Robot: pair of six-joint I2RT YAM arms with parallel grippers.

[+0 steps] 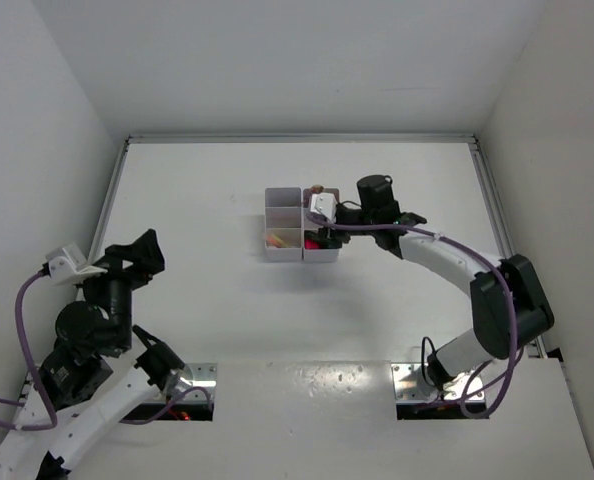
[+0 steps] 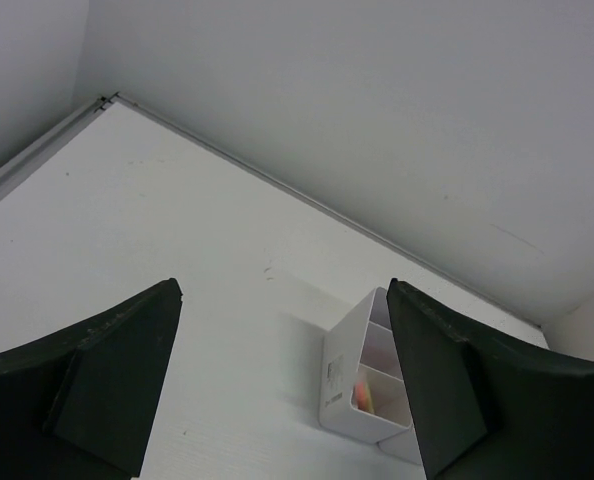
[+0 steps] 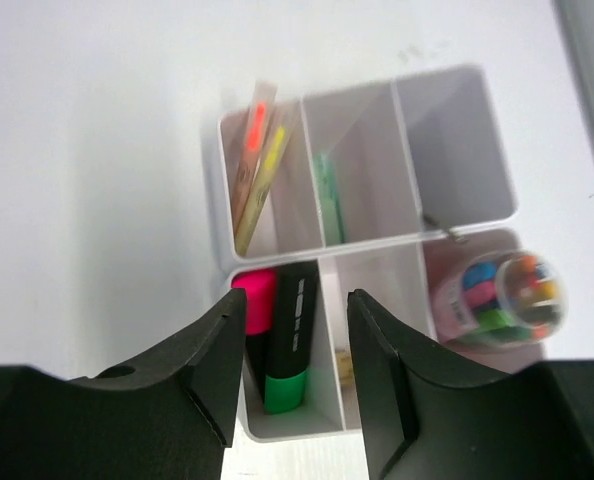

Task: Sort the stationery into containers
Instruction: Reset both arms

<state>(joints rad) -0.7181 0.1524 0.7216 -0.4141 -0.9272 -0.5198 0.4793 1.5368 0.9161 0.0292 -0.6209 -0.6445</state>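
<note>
The white organiser tray stands mid-table, and my right gripper hangs right over its near right corner. In the right wrist view the right gripper is open. Below its gap, a green-capped black highlighter and a pink-capped one lie in one compartment, touching neither finger. Other compartments of the tray hold peach and tan sticks, a pastel green piece and a clear tube of coloured bits. My left gripper is far to the left, and in its wrist view it is wide open and empty.
The tray shows ahead of the left gripper, partly behind its right finger. White walls close the table on the left, back and right. A metal rail runs along the right edge.
</note>
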